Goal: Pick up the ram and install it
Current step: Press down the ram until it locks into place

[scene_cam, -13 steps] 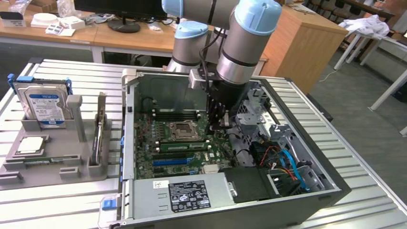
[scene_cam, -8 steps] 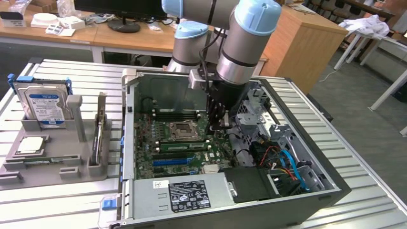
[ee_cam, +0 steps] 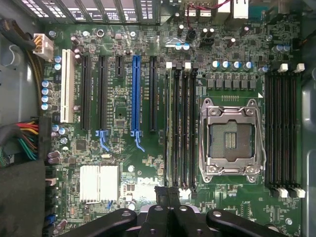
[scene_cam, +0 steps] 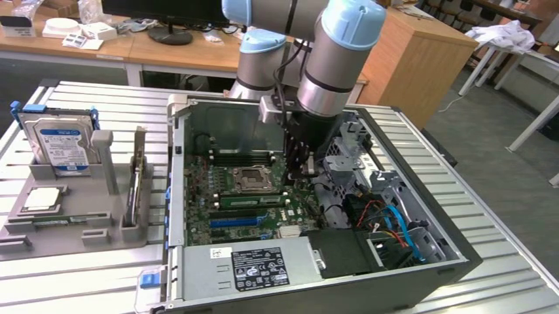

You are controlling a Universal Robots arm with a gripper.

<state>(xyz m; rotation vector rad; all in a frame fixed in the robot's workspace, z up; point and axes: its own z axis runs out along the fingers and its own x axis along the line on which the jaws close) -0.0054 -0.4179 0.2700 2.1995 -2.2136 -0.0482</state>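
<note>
Slatted worktop (scene_cam: 78, 275) carries the open computer case (scene_cam: 454, 252). I see the ram (scene_cam: 251, 200) seated in a slot at six o'clock from the processor socket (scene_cam: 253, 176), with the gripper (scene_cam: 302, 174) pinched together at its three-o'clock end.

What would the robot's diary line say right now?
arm: inside open computer case | pincer: shut, over ram | ram: upright on motherboard, beside processor socket | held: cannot tell
</note>
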